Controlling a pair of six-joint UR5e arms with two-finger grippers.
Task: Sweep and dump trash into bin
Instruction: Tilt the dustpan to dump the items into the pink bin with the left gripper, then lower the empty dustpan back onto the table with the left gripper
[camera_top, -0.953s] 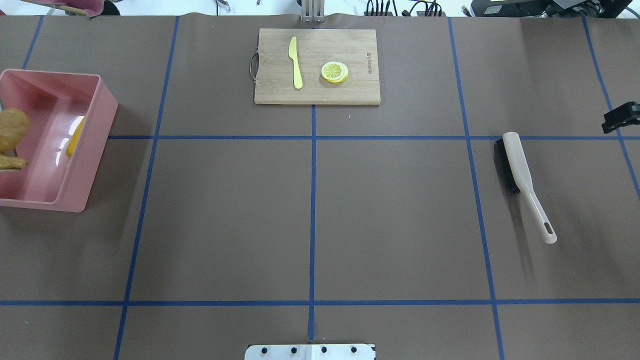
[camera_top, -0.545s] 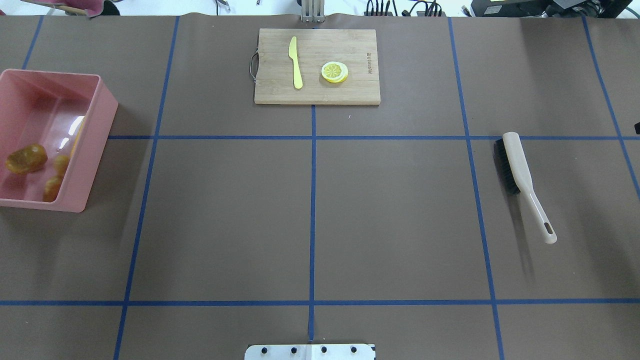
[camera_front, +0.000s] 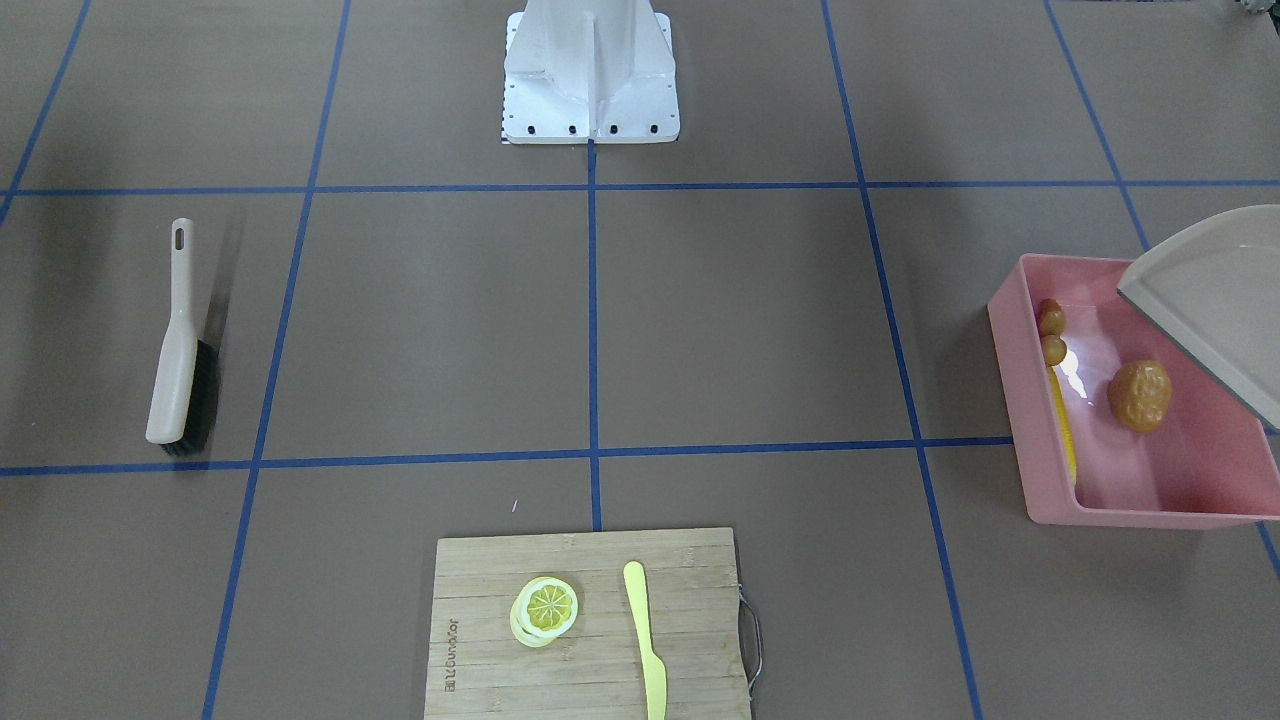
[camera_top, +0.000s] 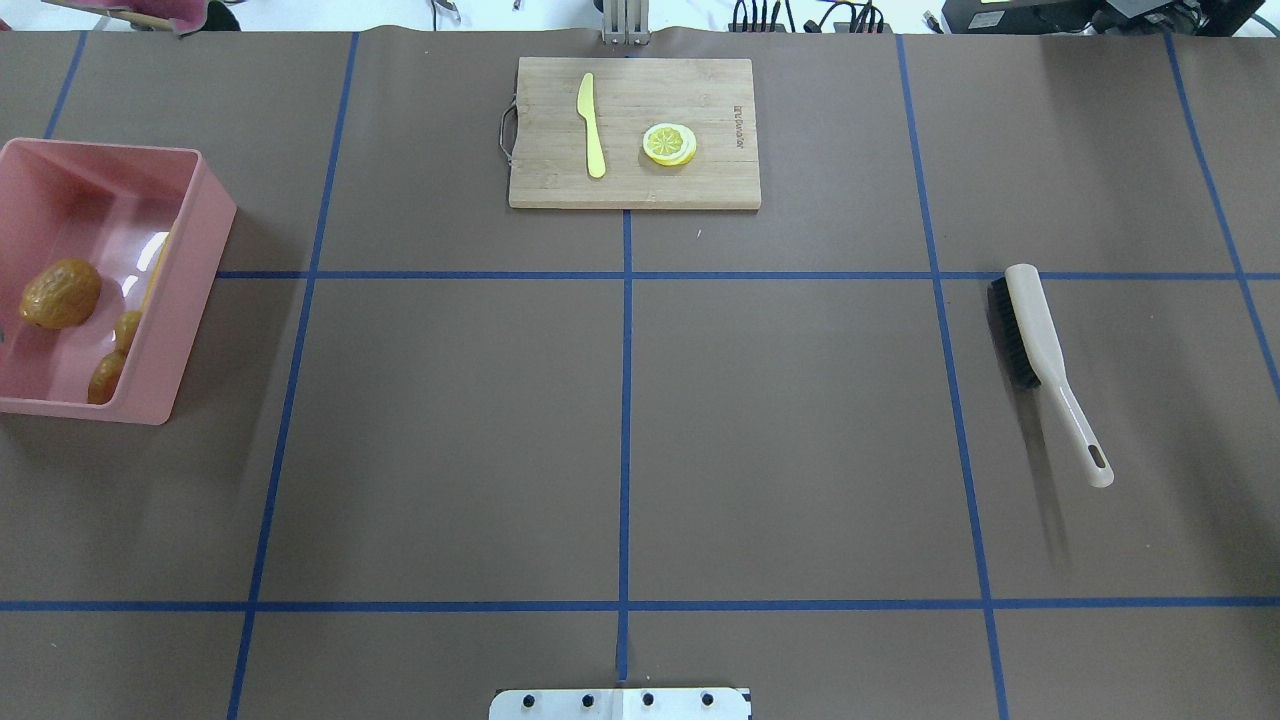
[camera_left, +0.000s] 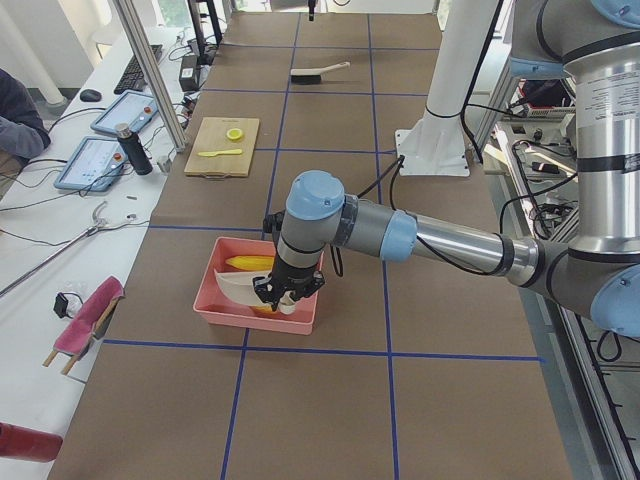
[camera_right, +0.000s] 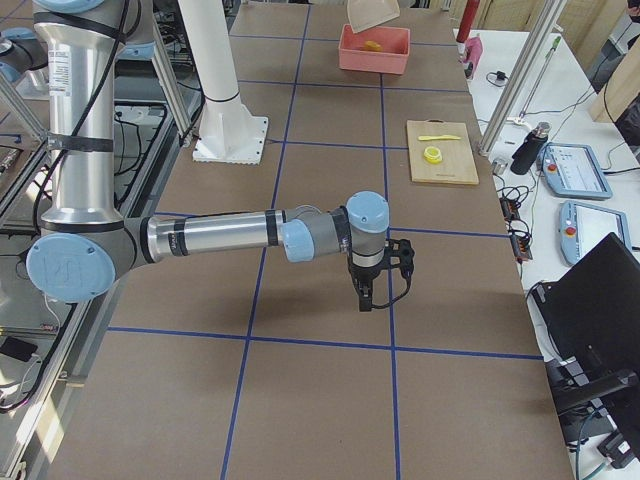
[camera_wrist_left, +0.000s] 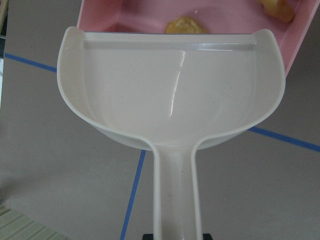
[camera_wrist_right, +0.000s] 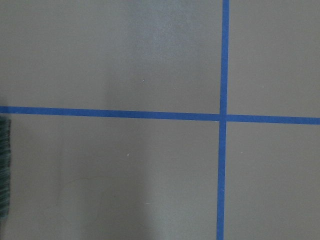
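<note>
- looking at the far left of the overhead view, the pink bin (camera_top: 192, 300) holds all the trash. the potato (camera_top: 60, 293) is on its floor, and the ginger root (camera_top: 113, 358) and corn cob (camera_front: 1062, 420) lie along the wall nearest the table's centre.
- the dustpan (camera_wrist_left: 170, 100) hangs tilted with its lip over the bin's rim and its pan bare. i'd say it is held that way to let the load slide out. the left gripper (camera_left: 288, 295) looks clamped on the handle, though its fingers barely show.
- upper centre, a cutting board (camera_top: 700, 90) carries the knife (camera_top: 592, 125) and lemon slice (camera_top: 669, 143), well apart from the bin and blocking nothing.
- right of centre, the brush (camera_top: 1040, 350) lies flat on the table, unheld.
- the right gripper (camera_right: 375, 290) hangs over the table near the brush. it is fully open.
</note>
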